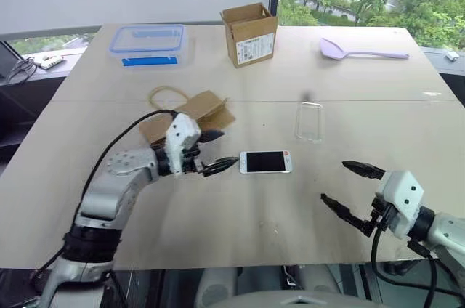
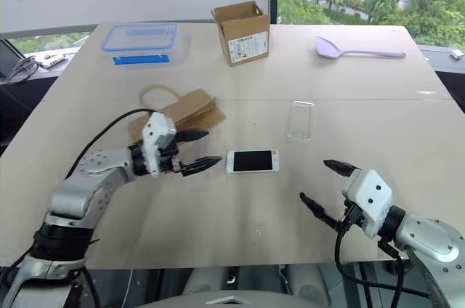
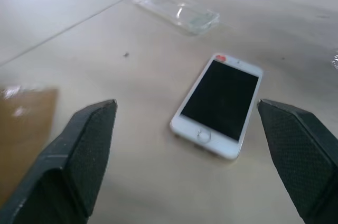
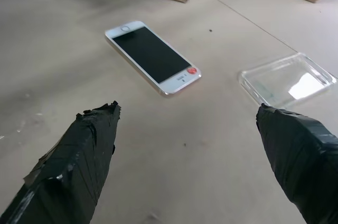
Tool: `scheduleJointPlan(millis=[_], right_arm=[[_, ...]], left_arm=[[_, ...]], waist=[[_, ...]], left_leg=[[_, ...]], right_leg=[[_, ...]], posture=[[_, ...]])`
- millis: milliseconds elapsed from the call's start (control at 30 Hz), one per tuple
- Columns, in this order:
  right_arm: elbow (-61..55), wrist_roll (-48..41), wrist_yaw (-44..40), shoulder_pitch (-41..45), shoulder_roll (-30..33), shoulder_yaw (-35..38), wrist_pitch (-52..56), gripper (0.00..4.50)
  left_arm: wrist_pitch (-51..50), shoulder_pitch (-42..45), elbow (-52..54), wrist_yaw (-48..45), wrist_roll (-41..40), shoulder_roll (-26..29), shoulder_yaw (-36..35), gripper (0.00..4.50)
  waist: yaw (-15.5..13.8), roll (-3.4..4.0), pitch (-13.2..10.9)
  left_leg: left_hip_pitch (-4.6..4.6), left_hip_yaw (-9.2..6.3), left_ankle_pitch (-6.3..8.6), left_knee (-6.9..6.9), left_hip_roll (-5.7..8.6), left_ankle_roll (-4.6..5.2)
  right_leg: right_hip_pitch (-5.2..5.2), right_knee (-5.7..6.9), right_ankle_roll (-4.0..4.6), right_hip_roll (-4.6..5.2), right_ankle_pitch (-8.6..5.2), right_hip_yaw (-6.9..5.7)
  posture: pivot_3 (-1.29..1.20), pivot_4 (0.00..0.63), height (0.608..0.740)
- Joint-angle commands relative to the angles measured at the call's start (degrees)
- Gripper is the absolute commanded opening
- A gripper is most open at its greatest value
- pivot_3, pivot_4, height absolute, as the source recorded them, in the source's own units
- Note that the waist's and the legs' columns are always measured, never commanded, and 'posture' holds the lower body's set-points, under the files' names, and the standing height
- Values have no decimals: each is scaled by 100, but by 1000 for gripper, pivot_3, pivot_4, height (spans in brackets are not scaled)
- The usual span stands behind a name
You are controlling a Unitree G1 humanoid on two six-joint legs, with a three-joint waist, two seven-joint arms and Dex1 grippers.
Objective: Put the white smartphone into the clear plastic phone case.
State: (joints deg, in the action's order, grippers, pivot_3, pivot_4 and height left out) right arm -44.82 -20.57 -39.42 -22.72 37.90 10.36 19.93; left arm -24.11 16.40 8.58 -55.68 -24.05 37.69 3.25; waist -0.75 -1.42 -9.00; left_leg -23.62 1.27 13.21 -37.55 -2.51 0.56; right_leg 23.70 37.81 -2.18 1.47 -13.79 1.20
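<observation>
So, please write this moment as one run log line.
white smartphone: flat on table, screen up | clear plastic phone case: empty, apart | left gripper: open | right gripper: open

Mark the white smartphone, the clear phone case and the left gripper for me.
white smartphone point(image 1: 265, 162), left eye view, middle of the black screen.
clear phone case point(image 1: 309, 121), left eye view, centre of the transparent shell.
left gripper point(image 1: 221, 151), left eye view, midway between its open fingertips.

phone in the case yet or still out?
Out. The white smartphone lies screen-up on the bare table, apart from the empty clear plastic phone case farther back. Neither pincer holds either.
</observation>
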Motion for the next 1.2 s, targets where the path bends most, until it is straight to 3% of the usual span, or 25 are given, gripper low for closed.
scheduleJointPlan(millis=[33, 167, 467, 800, 933, 1033, 1067, 1200], right_arm=[[-310, -43, 101, 31, 14, 49, 104, 4500], [-347, 84, 229, 254, 1, -199, 223, 4500], [-314, 630, 431, 785, -62, -1159, 327, 4500], [-473, 747, 526, 559, -23, -1105, 386, 4500], [-617, 682, 628, 487, -111, -1030, 493, 4500], [-684, 723, 668, 345, -109, -1025, 487, 4500], [-698, 716, 682, 321, -121, -1025, 491, 4500], [-734, 746, 734, 272, -145, -1089, 482, 4500]], left_arm=[[-95, 301, -73, -46, 306, -6, 375, 4389], [-403, 664, -459, 60, 552, -130, 664, 4389], [190, 1046, -920, -746, 845, -202, 1147, 4389], [1270, 1414, -2115, -1036, 1660, -504, 1622, 4389], [1014, 1442, -2070, -1344, 1644, -550, 1721, 4389], [808, 1327, -1783, -1798, 1533, -362, 1784, 3038], [764, 1302, -1724, -1844, 1538, -333, 1793, 2844], [482, 1290, -1484, -1869, 1531, -294, 1773, 2841]], waist=[[11, 0, 0], [14, 0, 0], [7, 0, 0], [-17, -1, 1], [-27, 2, 3], [-1, -1, 5], [8, 0, 6], [7, 1, 6]], left_leg=[[0, 0, 0, 0, 0, 0], [2, -1, 0, 0, 0, 0], [-4, -3, 0, -2, 0, 0], [-7, -7, 0, -13, 0, 0], [-10, -11, 0, -44, 0, 1], [-12, -12, 1, -62, -1, 2], [-13, -10, 2, -63, -1, 3], [-14, -7, 7, -63, -2, 9]], right_leg=[[0, 0, 0, 0, 0, 0], [0, 1, 0, -4, 0, 2], [2, 0, 1, -6, 1, 2], [0, 2, 0, -6, 0, -4], [-6, 9, -1, -4, 0, -8], [-11, 14, -1, -3, -1, -8], [-11, 14, -1, -3, -1, -6], [-9, 14, -1, -3, -1, -3]], posture=[[0, 150, 740], [0, 150, 740], [0, 150, 740], [0, 150, 740], [0, 150, 740], [0, 150, 740], [0, 150, 740], [0, 150, 740]])
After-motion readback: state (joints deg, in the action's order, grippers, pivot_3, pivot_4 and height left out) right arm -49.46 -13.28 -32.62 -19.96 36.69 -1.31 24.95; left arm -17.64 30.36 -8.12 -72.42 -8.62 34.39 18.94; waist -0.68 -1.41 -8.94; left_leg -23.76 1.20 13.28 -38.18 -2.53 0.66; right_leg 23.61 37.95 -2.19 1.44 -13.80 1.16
